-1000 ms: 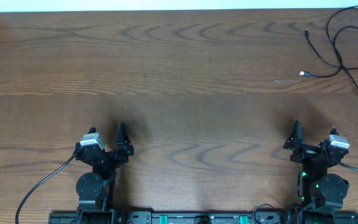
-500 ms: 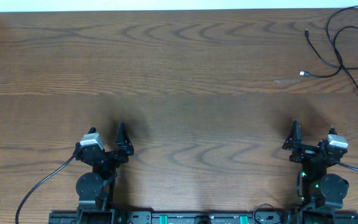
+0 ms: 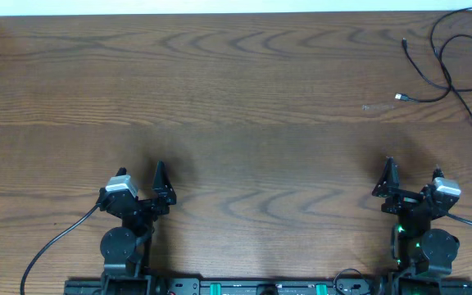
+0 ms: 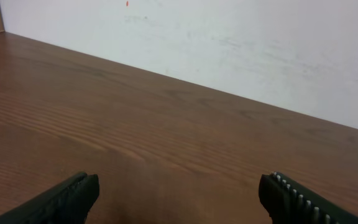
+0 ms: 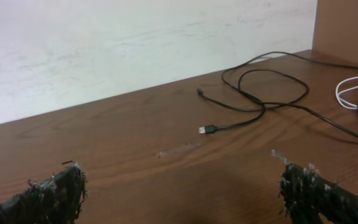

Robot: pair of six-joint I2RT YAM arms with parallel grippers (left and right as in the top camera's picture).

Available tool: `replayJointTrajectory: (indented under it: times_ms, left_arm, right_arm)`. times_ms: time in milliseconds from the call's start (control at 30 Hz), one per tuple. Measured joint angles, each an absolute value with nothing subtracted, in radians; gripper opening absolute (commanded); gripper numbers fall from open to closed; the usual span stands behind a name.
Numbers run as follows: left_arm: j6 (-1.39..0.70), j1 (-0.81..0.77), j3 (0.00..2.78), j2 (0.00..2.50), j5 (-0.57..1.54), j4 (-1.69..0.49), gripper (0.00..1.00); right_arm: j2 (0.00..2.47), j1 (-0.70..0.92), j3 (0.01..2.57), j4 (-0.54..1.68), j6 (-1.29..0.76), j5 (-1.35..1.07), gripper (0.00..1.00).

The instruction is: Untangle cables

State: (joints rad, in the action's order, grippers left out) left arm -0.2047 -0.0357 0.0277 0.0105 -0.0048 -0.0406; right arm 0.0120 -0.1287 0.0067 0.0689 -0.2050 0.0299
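A long black cable (image 3: 447, 79) lies in loose loops at the table's far right corner, its two small plug ends (image 3: 399, 97) pointing left. In the right wrist view the black cable (image 5: 265, 107) lies ahead and to the right, and a loop of the white cable (image 5: 339, 93) shows at the right edge, close to the black one. The frames do not show whether the two cross. My left gripper (image 3: 142, 180) (image 4: 179, 193) stands open over bare wood at the front left. My right gripper (image 3: 415, 182) (image 5: 179, 186) is open at the front right, well short of the cables, holding nothing.
A white wall (image 4: 241, 43) runs along the table's far edge. A wooden panel (image 5: 347, 25) stands at the far right corner behind the cables. The arms' own thick black wires (image 3: 56, 242) trail off near the front edge.
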Motion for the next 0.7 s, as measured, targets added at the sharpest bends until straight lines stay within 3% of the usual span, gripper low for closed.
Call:
replayJointTrajectory:
  times_ms: [333, 700]
  left_arm:
    - [-0.205, -0.036, 0.028, 0.01, -0.005, -0.041, 0.87]
    - [-0.205, -0.036, 0.028, 0.01, -0.005, -0.041, 0.87]
  right_arm:
    - [0.012, 0.053, 0.007, 0.068, -0.019, 0.03, 0.99]
    - [0.012, 0.06, 0.007, 0.068, 0.051, 0.03, 0.99]
